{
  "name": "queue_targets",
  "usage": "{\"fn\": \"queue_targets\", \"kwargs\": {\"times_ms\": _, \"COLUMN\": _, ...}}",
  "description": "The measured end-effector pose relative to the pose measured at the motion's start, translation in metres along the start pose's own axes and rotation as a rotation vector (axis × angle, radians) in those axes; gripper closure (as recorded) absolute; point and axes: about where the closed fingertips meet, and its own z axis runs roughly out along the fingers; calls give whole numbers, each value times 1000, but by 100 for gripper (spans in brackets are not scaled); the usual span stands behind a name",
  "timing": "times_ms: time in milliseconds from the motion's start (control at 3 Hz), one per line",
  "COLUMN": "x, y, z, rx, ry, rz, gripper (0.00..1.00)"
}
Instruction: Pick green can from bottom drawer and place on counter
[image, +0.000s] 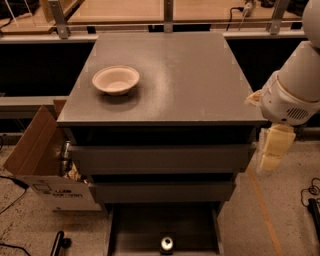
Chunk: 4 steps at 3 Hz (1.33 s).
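Note:
The green can (167, 243) stands upright on the floor of the open bottom drawer (135, 235), near its front edge; I see mainly its shiny round top. The counter (190, 75) is the broad dark grey top of the cabinet. My gripper (271, 154) hangs down at the cabinet's right side, level with the top drawer, well above and to the right of the can. It holds nothing.
A pale shallow bowl (115, 79) sits on the counter's left part. The two upper drawers (160, 160) are closed. An open cardboard box (40, 165) stands on the floor left of the cabinet. Cables lie on the floor at the right (312, 192).

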Motion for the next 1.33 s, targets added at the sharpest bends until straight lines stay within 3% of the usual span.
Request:
{"fn": "queue_targets", "kwargs": {"times_ms": 333, "x": -1, "y": 0, "z": 1, "rx": -4, "ry": 8, "rz": -8, "gripper": 0}}
{"fn": "queue_targets", "kwargs": {"times_ms": 1000, "x": -5, "y": 7, "z": 10, "rx": -2, "ry": 13, "rz": -197, "gripper": 0}}
{"fn": "queue_targets", "kwargs": {"times_ms": 1333, "x": -5, "y": 7, "z": 10, "rx": -2, "ry": 13, "rz": -197, "gripper": 0}}
